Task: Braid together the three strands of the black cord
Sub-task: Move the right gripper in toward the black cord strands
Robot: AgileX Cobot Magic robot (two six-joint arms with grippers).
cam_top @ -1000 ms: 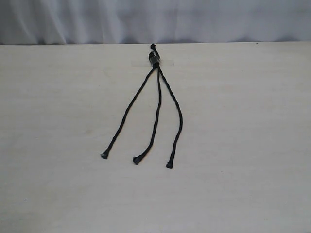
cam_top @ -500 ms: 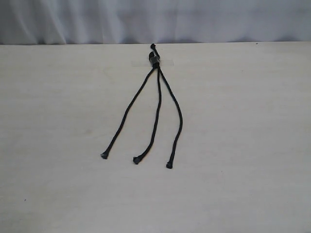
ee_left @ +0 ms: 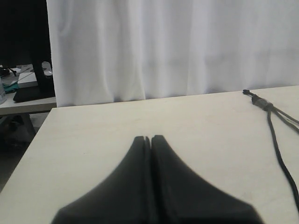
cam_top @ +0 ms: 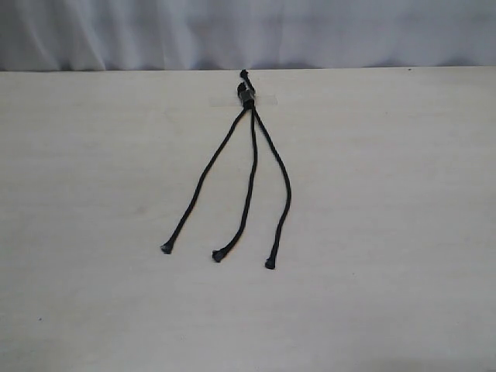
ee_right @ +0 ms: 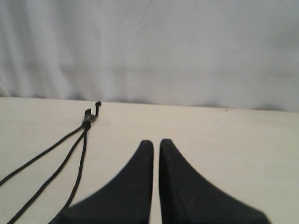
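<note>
The black cord lies flat on the pale table [cam_top: 387, 232], its knotted head [cam_top: 247, 94] at the far edge. The three strands fan toward the near side, uncrossed: the left strand [cam_top: 205, 174], the middle strand [cam_top: 248, 182] and the right strand [cam_top: 284, 186], each ending in a small knobby tip. No gripper shows in the exterior view. In the left wrist view my left gripper [ee_left: 151, 137] is shut and empty, with the cord head [ee_left: 259, 100] well off to one side. My right gripper [ee_right: 156, 141] is shut with only a hairline slit, empty, high above the table.
A strip of clear tape [cam_top: 267, 99] crosses the cord head. A white curtain [cam_top: 232, 31] hangs behind the table's far edge. The left wrist view shows the table's side edge and a cluttered side desk [ee_left: 23, 88] beyond it.
</note>
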